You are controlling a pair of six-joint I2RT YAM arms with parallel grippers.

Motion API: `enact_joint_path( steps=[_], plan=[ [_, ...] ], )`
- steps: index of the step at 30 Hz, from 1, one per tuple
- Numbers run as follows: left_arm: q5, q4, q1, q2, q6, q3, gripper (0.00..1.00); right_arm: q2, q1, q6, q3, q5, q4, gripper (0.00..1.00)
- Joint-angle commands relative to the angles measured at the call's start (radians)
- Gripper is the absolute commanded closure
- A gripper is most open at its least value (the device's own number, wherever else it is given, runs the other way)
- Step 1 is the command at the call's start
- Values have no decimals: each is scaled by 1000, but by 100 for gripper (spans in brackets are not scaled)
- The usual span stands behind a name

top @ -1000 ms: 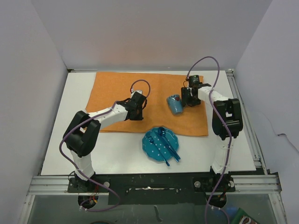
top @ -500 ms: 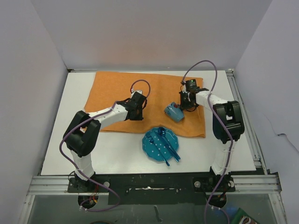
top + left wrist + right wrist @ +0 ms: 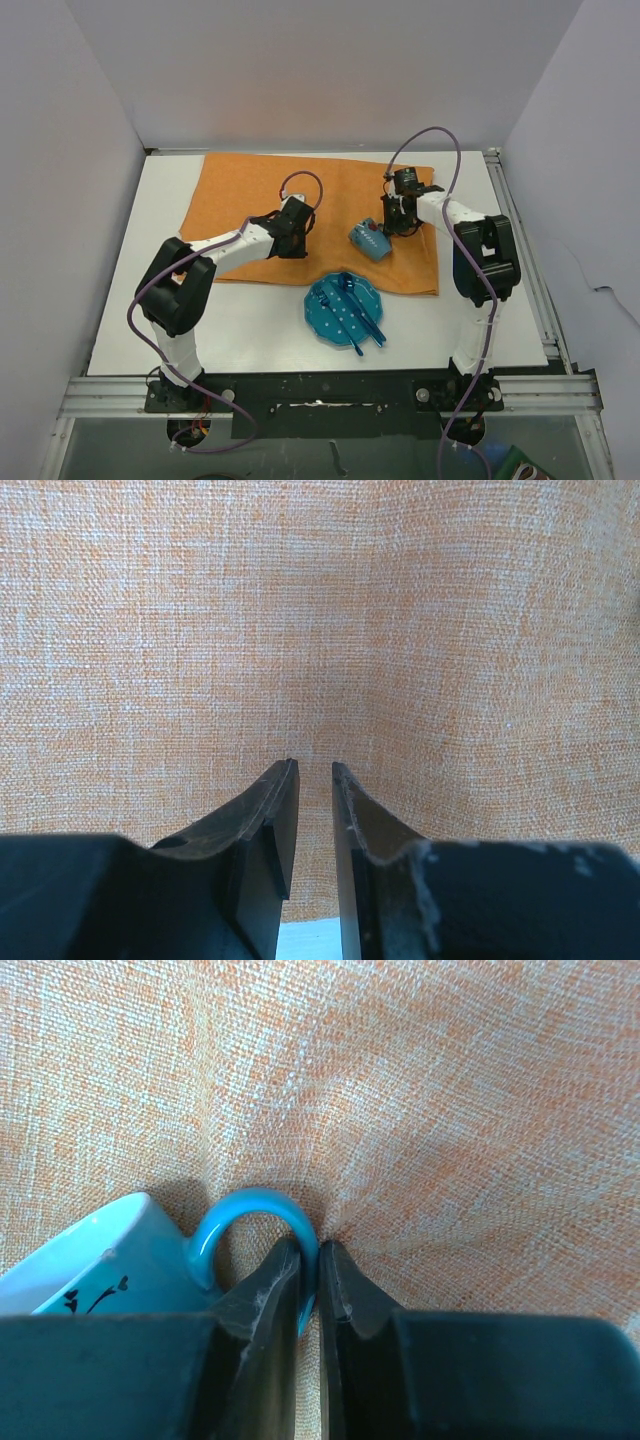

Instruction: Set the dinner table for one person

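Pickup step in hand — right gripper [image 3: 308, 1252] pinches the mug [image 3: 369, 241] by its handle on the orange cloth [image 3: 250, 190], centre-right; left gripper [image 3: 313, 772] narrow, empty; next — lift, stand it on the surface [image 3: 250, 322] filling mid-frame.

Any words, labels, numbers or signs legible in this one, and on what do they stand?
No readable text in any view.
mug: small black drawn marks, no letters.
green packet at the top view's bottom corner: any print is too small to read.
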Motion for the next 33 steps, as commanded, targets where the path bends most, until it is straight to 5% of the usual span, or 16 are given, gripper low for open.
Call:
enact_joint_path(
  steps=[1,18,29,33],
  plan=[
    [14,36,-11,4,-3,26,80,-32,13,-47,89,31,-8,100],
    [5,25,-15,7,-3,31,80,88,-34,-129,373,58,-64,100],
    [5,25,-16,21,-4,37,80,99,-40,-136,336,8,-61,99],
    [13,28,-16,21,-5,38,81,120,-39,-160,365,-4,-90,54]
  ],
)
